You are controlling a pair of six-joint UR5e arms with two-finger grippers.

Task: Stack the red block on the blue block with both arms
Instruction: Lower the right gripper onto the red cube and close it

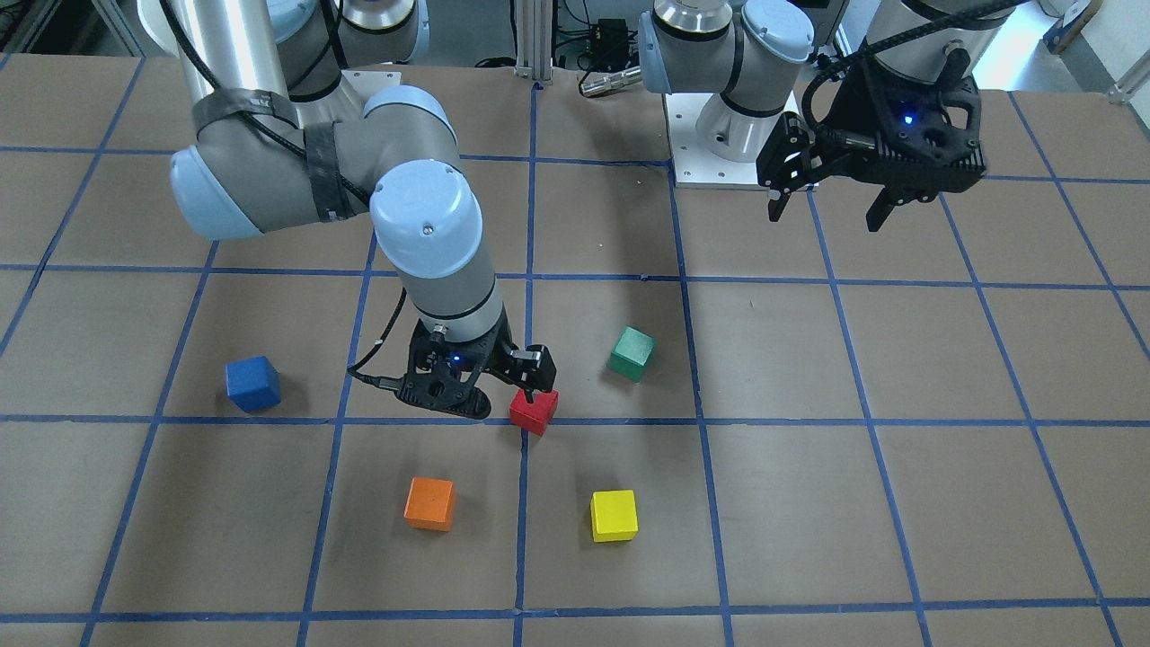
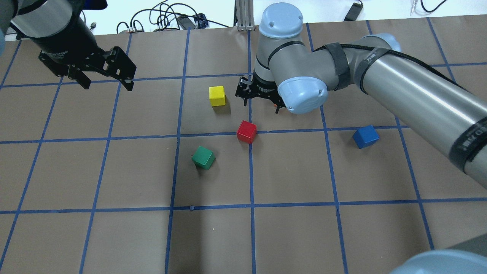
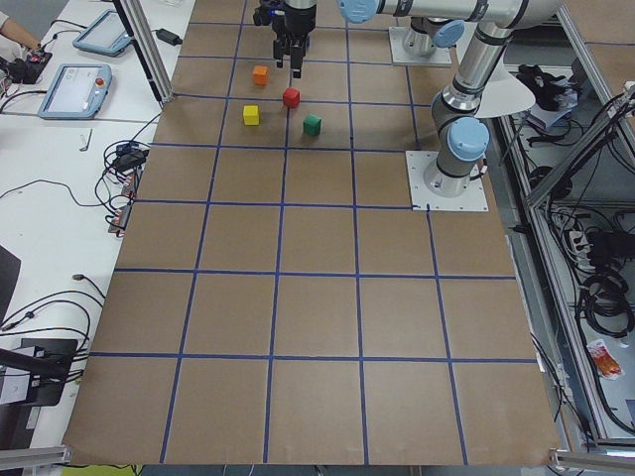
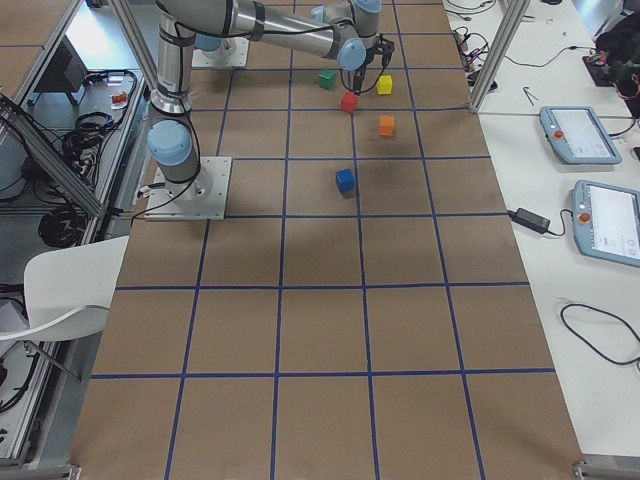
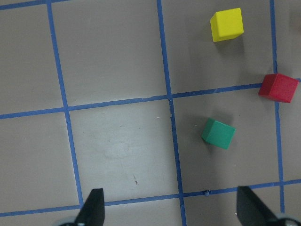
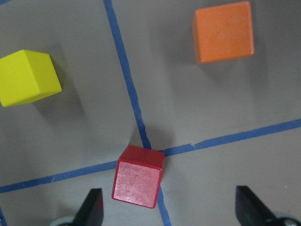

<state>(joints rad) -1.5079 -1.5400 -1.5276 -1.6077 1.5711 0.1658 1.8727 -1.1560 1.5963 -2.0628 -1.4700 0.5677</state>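
The red block (image 1: pixel 534 411) lies on a blue grid line near the table's middle; it also shows in the overhead view (image 2: pixel 246 131). My right gripper (image 1: pixel 503 395) hovers open just above and beside it. In the right wrist view the red block (image 6: pixel 138 176) sits between the open fingertips (image 6: pixel 92 207), closer to the left one. The blue block (image 1: pixel 252 384) lies apart on the robot's right side, and shows in the overhead view (image 2: pixel 365 136). My left gripper (image 2: pixel 106 82) is open and empty, high over the far left of the table.
A green block (image 1: pixel 631 352), a yellow block (image 1: pixel 614 515) and an orange block (image 1: pixel 429 503) lie around the red one. The right arm's wrist (image 2: pixel 302 95) hangs over the table and hides most of the orange block in the overhead view.
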